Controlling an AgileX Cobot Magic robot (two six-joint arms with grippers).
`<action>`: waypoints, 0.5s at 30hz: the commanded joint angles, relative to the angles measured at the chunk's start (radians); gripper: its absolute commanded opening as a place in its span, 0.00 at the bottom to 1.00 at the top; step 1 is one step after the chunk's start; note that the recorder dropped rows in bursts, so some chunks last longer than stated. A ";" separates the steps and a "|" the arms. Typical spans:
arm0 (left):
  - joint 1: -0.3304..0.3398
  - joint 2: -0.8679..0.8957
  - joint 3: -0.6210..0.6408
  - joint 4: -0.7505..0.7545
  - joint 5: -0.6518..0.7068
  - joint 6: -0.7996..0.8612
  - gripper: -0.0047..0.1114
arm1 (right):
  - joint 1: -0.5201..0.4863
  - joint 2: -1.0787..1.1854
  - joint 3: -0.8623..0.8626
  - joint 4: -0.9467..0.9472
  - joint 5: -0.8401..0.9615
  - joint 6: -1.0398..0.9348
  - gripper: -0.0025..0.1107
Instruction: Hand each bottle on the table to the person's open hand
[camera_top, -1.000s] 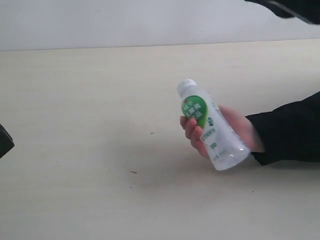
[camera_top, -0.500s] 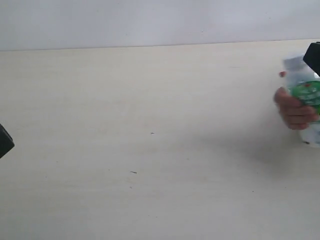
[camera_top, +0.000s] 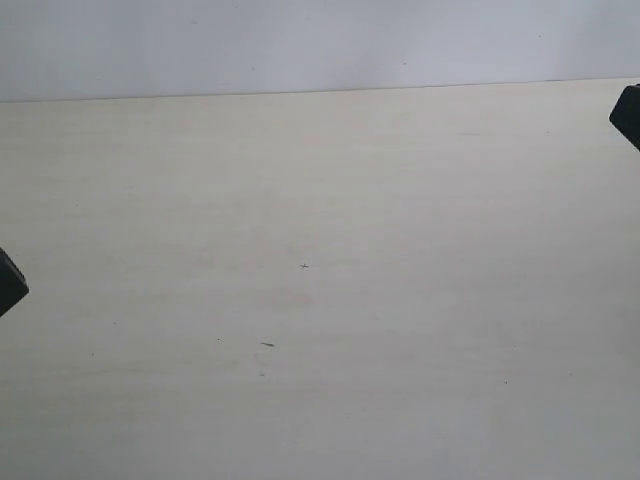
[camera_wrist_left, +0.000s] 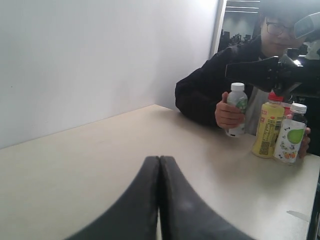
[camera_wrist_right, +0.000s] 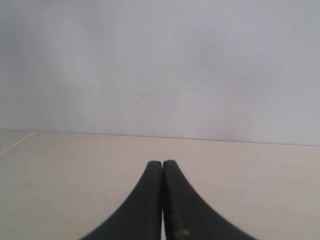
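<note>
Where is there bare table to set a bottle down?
Bare: the whole middle of the table, between left claw and right claw, back to the wall. Crowded: the end by the person, where the yellow bottle, fruit-label bottle and hand-held white-capped bottle cluster.

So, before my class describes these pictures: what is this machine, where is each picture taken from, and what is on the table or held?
It is a robot with two arms, each ending in a grasping tool. One camera off the arms looks over the table. The other two sit on the wrists. The left tool and right tool are both shut, holding nothing. The left wrist picture shows a person's hand holding a white-green bottle; a yellow bottle and a fruit-label bottle stand on the table beside it.
</note>
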 joint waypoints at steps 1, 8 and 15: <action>0.001 -0.006 0.001 0.002 -0.004 0.002 0.05 | 0.002 -0.005 0.003 0.000 -0.013 -0.010 0.02; 0.001 -0.006 0.001 0.002 -0.004 0.002 0.05 | -0.033 -0.050 0.003 -0.004 -0.013 -0.021 0.02; 0.001 -0.006 0.001 0.002 -0.004 0.002 0.05 | -0.263 -0.223 0.003 -0.004 0.190 -0.125 0.02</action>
